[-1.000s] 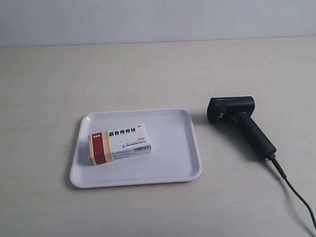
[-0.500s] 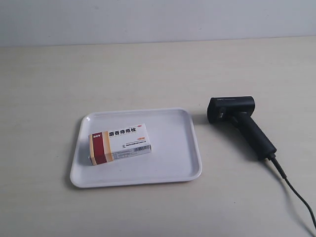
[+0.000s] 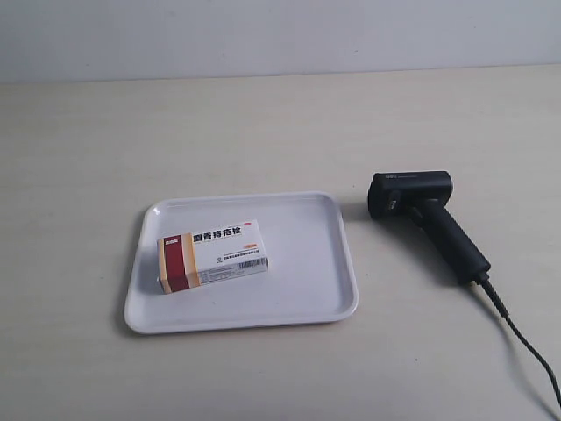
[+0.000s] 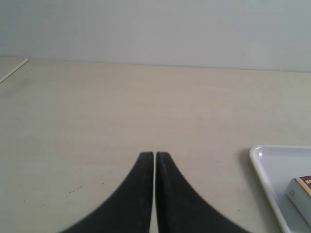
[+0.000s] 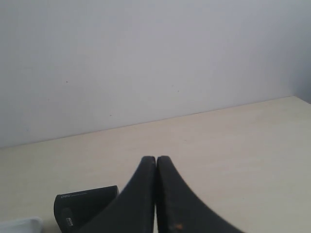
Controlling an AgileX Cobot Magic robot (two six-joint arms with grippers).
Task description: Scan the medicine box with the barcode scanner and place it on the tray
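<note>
- Nothing has shifted since the earlier exterior frames: box, tray and scanner lie exactly where they were.
- On the pale desk (image 3: 263, 123), the medicine box (image 3: 212, 255) lies flat inside the tray (image 3: 316, 263), toward the tray's side that faces the exterior view's left, its dark red and tan band at that same end.
- Its printed face points up; small dark print runs along the long side.
- Beside the tray, at the exterior view's right and apart from its rim, the barcode scanner (image 3: 427, 219) rests on its side on the desk, boxy head nearest the tray, handle slanting away, black cable (image 3: 521, 346) trailing off toward the frame's lower corner.
- Left claw (image 4: 155, 156) is closed on nothing, its two dark fingers pressed together above bare desk; a tray corner and a box end show at the edge of that wrist view.
- Right claw (image 5: 156, 159) is likewise closed and empty, with the scanner's head visible beyond its fingers.
- Neither arm appears in the exterior view.
</note>
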